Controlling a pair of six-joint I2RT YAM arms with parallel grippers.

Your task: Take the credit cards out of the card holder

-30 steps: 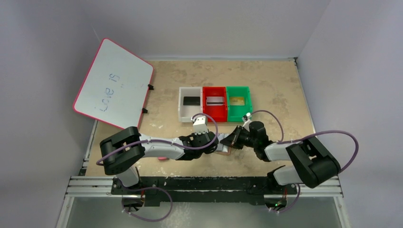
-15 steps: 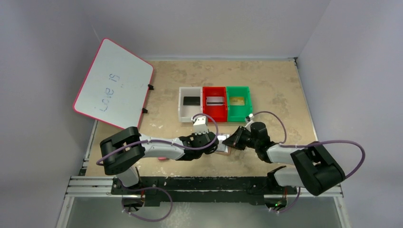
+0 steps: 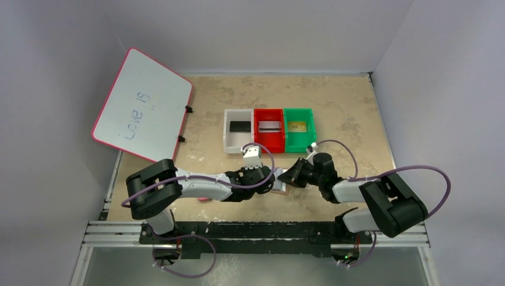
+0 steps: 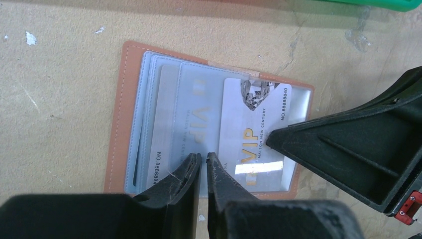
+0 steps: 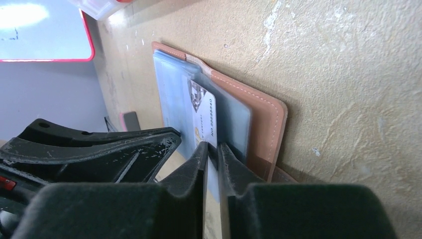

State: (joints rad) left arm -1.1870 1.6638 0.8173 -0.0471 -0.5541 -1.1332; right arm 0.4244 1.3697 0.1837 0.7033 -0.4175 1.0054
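Your right gripper (image 5: 212,149) has its fingers clamped on the long edge of a silver-white plastic card (image 4: 249,127) printed VIP, which lies among the pale blue-grey clear sleeves (image 4: 166,94) of the open tan-brown leather card holder (image 4: 117,124); you cannot tell whether the card is free of its sleeve. Your left gripper (image 4: 204,163) stands just beside it, fingers drawn together to a hairline slit, tips down on the sleeves, where a second VIP card (image 4: 191,114) shows faintly through. The holder lies flat near the middle of the near edge of the tan speckled counter (image 3: 351,119). Toward the far edge three small plastic bins stand touching in a row: the white bin (image 3: 226,131) holds a black card (image 3: 239,126), the red bin (image 3: 271,145) a silver-grey card (image 3: 269,126) with a dark stripe, the green bin (image 3: 298,146) a gold card (image 3: 298,126). A red-framed whiteboard (image 3: 143,104) leans over the far left corner.
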